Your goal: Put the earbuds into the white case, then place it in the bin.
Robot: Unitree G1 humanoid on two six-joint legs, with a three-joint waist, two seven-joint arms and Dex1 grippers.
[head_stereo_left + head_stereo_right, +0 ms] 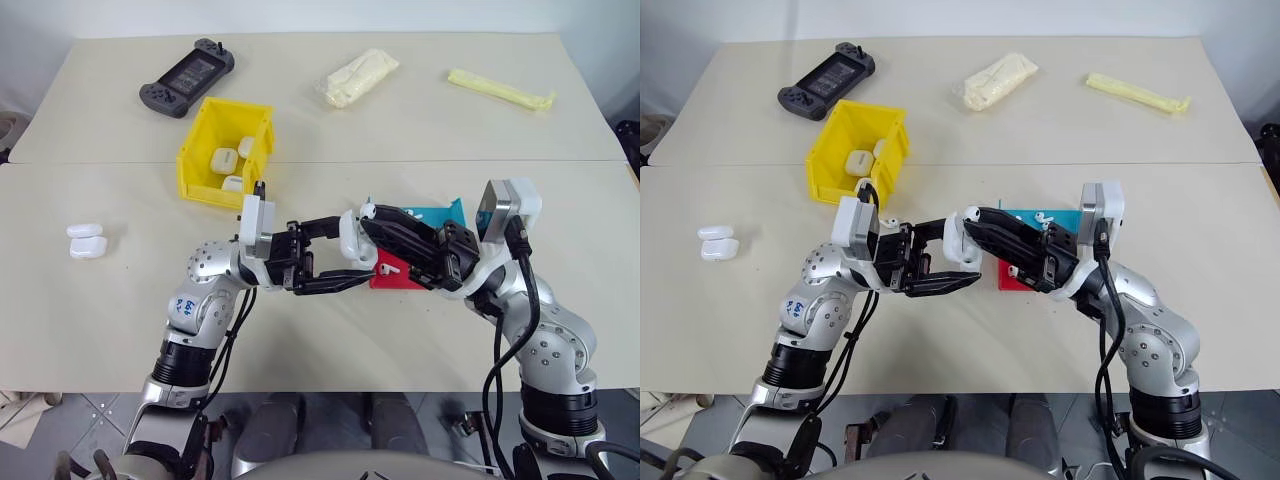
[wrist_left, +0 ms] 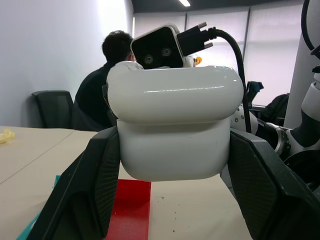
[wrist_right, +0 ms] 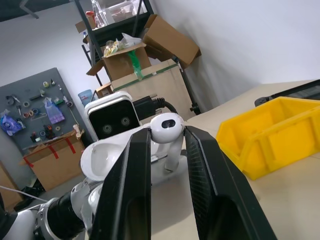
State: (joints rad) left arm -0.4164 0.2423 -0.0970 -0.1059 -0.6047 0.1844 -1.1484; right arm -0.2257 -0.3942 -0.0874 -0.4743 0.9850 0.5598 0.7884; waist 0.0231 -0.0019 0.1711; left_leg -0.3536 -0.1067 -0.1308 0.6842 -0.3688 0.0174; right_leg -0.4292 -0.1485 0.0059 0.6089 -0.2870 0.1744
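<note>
Now earbud (image 3: pixel 167 131) stem-down, above white case (image 2: pixel 172 125)

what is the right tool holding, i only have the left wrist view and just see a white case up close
Observer: The right tool is shut on an earbud, pinched between its fingers, right beside the white case.
Operator: is the case lid open
Observer: Yes. The right wrist view shows the hollow inside of the open case, with the earbud's stem pointing toward it.
Operator: where's the bin from here
Observer: The yellow bin sits on the table beyond the left tool, with several white cases already inside.
</note>
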